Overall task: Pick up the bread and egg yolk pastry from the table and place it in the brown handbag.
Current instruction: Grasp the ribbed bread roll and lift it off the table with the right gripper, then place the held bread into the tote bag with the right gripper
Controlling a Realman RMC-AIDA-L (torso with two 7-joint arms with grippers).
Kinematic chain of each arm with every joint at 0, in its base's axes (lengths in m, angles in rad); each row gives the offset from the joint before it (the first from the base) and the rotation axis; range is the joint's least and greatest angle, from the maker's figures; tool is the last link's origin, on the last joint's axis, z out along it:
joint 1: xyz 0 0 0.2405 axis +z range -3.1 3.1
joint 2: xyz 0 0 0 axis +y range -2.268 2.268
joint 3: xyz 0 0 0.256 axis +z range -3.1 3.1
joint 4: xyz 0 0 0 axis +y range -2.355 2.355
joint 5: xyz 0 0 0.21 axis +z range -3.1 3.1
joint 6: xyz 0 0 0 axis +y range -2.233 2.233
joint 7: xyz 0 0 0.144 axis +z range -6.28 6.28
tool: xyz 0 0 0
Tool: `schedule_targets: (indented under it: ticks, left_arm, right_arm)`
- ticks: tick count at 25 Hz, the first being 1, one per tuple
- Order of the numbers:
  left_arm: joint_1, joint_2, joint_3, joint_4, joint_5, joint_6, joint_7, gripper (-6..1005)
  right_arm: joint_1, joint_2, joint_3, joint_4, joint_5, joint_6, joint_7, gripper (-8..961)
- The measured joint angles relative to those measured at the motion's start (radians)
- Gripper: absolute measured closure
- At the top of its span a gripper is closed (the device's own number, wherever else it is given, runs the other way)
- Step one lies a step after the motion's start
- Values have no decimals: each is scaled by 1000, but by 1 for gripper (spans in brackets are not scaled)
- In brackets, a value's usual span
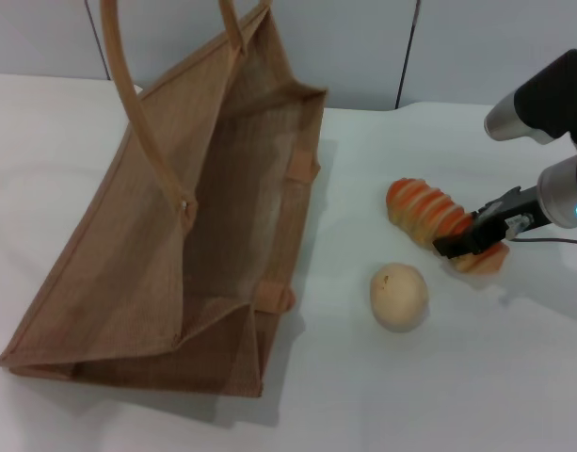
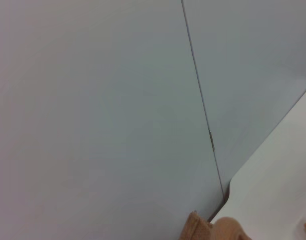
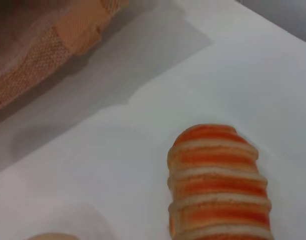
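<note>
1. Right gripper [image 1: 472,240] down at the near end of the bread [image 1: 429,215], black tips across its stripes. Cannot tell if squeezing yet or just sitting around it.
2. Bread flat on the bench [image 1: 439,395], on the right side. Pastry [image 1: 398,296] just beside it, not touching. Bag [image 1: 100,282] on the left, mouth open, well apart from both foods.
3. Probably the grab step for the bread. To do it well: squeeze softly, so as not to squash the ridges.
4. Better to hold nearer the middle than the very end, or the long loaf may droop or tip when lifted.
5. Lift straight up first, away from the pastry, so as not to roll it. Then over the bag's rim and down inside.
6. Head view: shows all three things and the right arm together.
7. Right wrist view: shows only the far end of the bread up close, a corner of the bag and a sliver of pastry. No gripper there.
8. Left wrist view: mostly wall, with a tan bit low down, maybe the bag. Left gripper not seen anywhere.
</note>
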Motion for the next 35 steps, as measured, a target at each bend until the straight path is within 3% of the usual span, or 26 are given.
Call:
schedule_targets:
  ticks: [9,16,21,27,35]
  left_arm:
    - [0,1,0,0,0,0,1,881]
    - [-8,2,16,-4,-7,25,3,881]
    - [-46,-6,25,-12,-9,30,4,881]
    - [-76,-20,31,-12,-58,39,5,881]
    - [-79,-37,73,-12,-84,54,-2,880]
  right_arm:
    - [-2,0,13,-58,16,20,19,375]
    - [-46,6,44,-306,43,167,54,438]
    - [-104,7,35,-461,160,271,65,474]
    - [-90,6,-58,-445,221,250,66,494]
    - [13,8,-187,-230,251,54,63,508]
